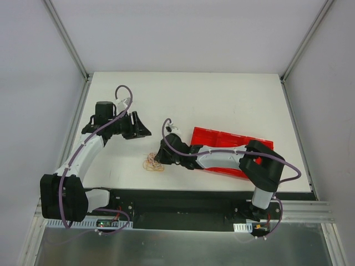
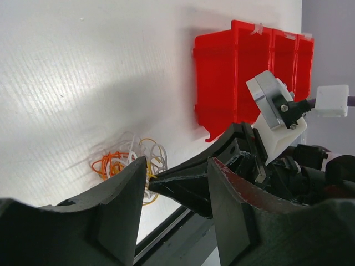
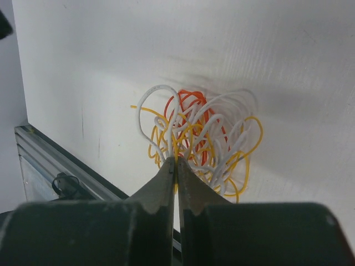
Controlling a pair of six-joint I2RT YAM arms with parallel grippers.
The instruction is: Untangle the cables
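The cables (image 1: pixel 152 162) are a small tangle of thin yellow, white and orange strands lying near the table's front edge. In the right wrist view the tangle (image 3: pixel 199 136) spreads just beyond my fingertips. My right gripper (image 3: pixel 177 160) is shut, pinching a yellow strand of the tangle at its tips; it also shows in the top view (image 1: pixel 158 159). My left gripper (image 1: pixel 143 133) is open and empty, above the table to the upper left of the tangle. In the left wrist view the tangle (image 2: pixel 125 160) lies past the left fingers (image 2: pixel 125 194), with the right gripper's tips touching it.
A red bin (image 1: pixel 230 151) with compartments lies on the table right of the tangle, partly under my right arm; it also shows in the left wrist view (image 2: pixel 244 72). The table's black front rail (image 1: pixel 194 195) runs close below the tangle.
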